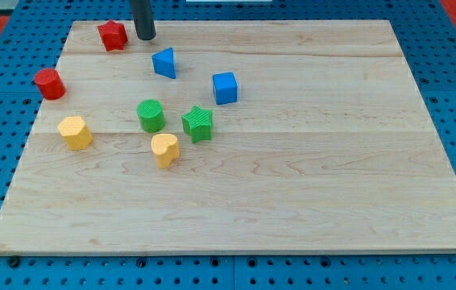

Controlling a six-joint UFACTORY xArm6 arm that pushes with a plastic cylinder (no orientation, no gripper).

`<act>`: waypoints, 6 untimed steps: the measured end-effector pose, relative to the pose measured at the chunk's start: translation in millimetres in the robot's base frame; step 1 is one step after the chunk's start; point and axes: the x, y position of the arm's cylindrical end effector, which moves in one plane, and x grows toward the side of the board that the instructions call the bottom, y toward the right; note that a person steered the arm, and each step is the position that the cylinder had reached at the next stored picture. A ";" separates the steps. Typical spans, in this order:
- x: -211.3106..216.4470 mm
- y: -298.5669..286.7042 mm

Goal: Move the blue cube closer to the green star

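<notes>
My tip (146, 37) sits beside the red star (113, 35), far from the blue cube (225, 88)

The rod (143, 18) is cut off by the view's top (upper part unseen).

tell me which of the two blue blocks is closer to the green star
The blue cube, just up and to the view's right of the green star. The blue triangular block sits farther off, toward the view's top left.

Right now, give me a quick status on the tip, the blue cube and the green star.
My tip at the view's top, beside the red star. Blue cube untouched, apart from green star. Nothing between them.
</notes>
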 end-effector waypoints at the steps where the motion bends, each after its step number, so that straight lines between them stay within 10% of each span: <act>1: -0.2 1.3; 6: 13.1 141.5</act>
